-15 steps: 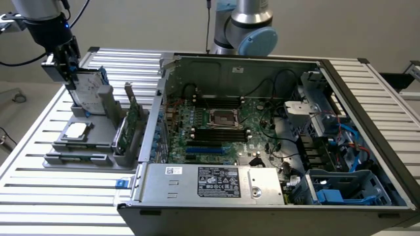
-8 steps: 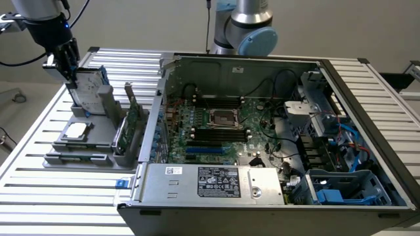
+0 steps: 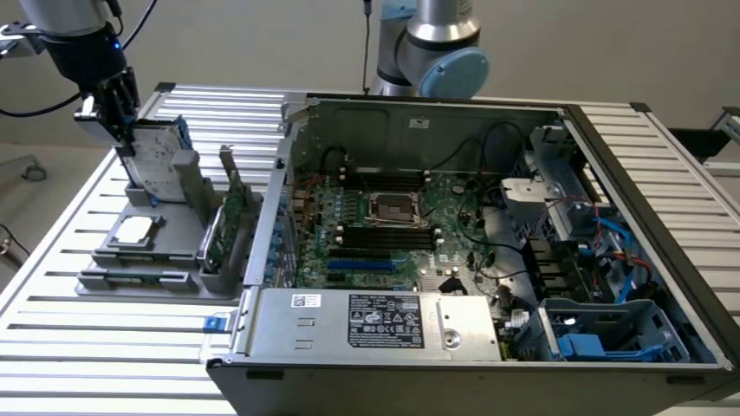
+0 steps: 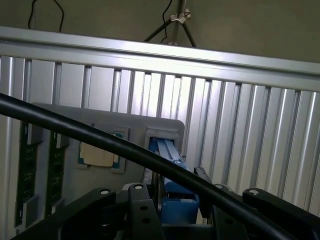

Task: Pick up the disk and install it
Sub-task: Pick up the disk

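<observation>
A robotics lab bench: a slotted aluminium table (image 3: 69, 347) beneath the fingers (image 3: 120, 113), a grey parts holder (image 3: 139, 282) just below them, and an opened computer case (image 3: 463, 390) well to their side.

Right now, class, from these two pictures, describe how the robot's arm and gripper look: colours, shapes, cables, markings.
The arm is a silver-grey tube with a round light-blue joint cap. Its wrist end is black, with a small blue light and thin black cables. The gripper has black jointed links with silver bolt heads; a thick black cable runs past it.
</observation>
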Robot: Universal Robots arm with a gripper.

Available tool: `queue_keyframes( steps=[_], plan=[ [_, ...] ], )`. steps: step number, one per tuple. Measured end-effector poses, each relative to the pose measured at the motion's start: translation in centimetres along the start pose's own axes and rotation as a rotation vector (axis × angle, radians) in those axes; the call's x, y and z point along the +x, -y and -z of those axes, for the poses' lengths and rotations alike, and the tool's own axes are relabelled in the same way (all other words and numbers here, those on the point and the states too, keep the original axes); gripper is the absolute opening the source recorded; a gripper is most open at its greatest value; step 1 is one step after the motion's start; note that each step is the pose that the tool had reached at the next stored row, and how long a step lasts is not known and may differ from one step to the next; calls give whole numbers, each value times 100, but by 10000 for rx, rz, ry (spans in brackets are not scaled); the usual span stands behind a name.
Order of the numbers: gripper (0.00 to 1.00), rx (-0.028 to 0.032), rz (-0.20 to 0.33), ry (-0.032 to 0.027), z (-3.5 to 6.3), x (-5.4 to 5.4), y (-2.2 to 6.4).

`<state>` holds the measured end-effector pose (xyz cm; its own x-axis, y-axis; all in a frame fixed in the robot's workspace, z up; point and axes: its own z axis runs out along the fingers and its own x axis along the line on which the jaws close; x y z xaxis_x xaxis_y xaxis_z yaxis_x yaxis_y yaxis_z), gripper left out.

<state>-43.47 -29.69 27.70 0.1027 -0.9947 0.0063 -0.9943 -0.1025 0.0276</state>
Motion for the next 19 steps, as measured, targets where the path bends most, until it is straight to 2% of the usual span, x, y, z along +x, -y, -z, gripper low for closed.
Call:
queue_keyframes(
  steps=[2, 3, 4, 5, 19],
  plan=[
    [44, -1, 0, -1, 1, 0, -1],
    [42, 0, 0, -2, 0, 0, -1],
    [36, 0, 2, 1, 0, 0, -1],
    [35, 1, 2, 1, 0, 0, -1],
    [34, 0, 3, 0, 0, 19, -7]
  ],
)
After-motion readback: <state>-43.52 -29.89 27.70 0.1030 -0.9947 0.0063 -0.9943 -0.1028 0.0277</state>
